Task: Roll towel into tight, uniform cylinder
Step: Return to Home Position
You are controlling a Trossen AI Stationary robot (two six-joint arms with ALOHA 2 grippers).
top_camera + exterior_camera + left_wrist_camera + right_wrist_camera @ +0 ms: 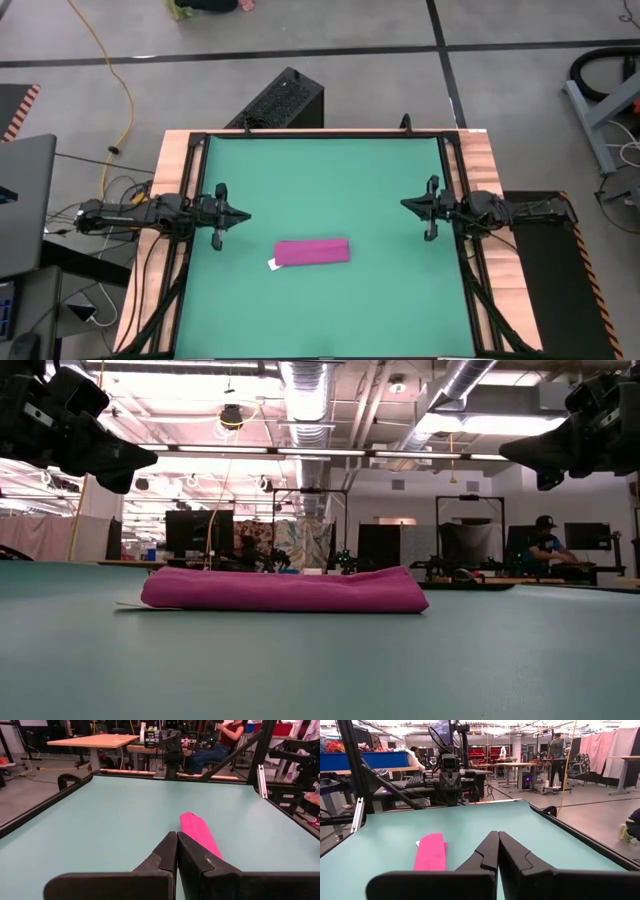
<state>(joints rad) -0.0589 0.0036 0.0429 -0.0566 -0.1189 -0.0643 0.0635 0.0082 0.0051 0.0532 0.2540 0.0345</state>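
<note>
Magenta-pink soft towel point(312, 252) lies rolled (rather flat); left gripper point(243, 215) & right gripper point(405, 205) closed, empty, clear of it: task approx. done.

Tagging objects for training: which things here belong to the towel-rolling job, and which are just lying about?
Job: towel, green mat; left gripper, right gripper at mat's sides, jaws shut.
Lying about: yellow cable, black box on floor.
</note>
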